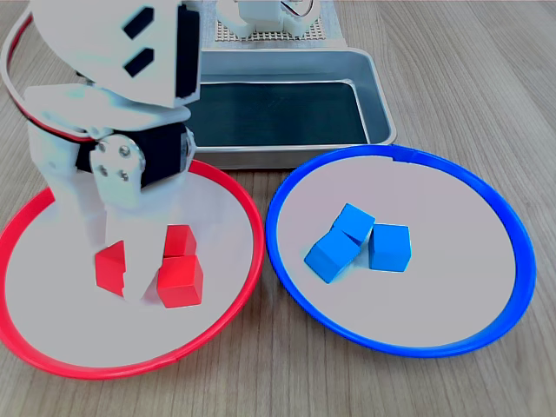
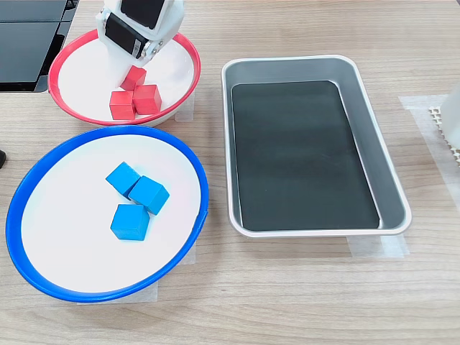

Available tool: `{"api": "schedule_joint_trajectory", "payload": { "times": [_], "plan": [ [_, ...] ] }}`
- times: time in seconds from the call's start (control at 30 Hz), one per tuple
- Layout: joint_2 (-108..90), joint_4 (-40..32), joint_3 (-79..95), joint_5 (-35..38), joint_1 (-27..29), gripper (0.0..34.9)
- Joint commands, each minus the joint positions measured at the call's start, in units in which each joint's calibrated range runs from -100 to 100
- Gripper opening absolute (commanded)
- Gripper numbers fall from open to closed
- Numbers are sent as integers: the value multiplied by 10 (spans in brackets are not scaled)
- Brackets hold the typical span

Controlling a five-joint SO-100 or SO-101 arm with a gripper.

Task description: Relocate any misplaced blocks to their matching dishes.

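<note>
Gripper (image 1: 117, 265) is standing in the red-rimmed dish (image 1: 228, 189), jaws closed around one matte red cube (image 1: 109, 268). Two matching red cubes (image 1: 180, 271) are sitting just beside it.

The red blocks (image 1: 178, 265) sit in the red-rimmed dish (image 1: 52, 365). The blue blocks (image 1: 358, 241) sit in the blue-rimmed dish (image 1: 512, 261). The tray (image 2: 374, 154) is grey with a dark bottom.
</note>
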Motion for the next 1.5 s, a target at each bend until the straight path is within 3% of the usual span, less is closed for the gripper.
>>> {"api": "schedule_joint_trajectory", "payload": {
  "times": [0.0, 0.67, 1.03, 1.47],
  "plan": [
    [-7, 7, -37, 8, 4, 73],
    [-104, 29, 3, 23, -7, 96],
    [-381, 28, 313, 2, -75, 11],
    [-724, 12, 679, -49, -142, 4]
  ]
}}
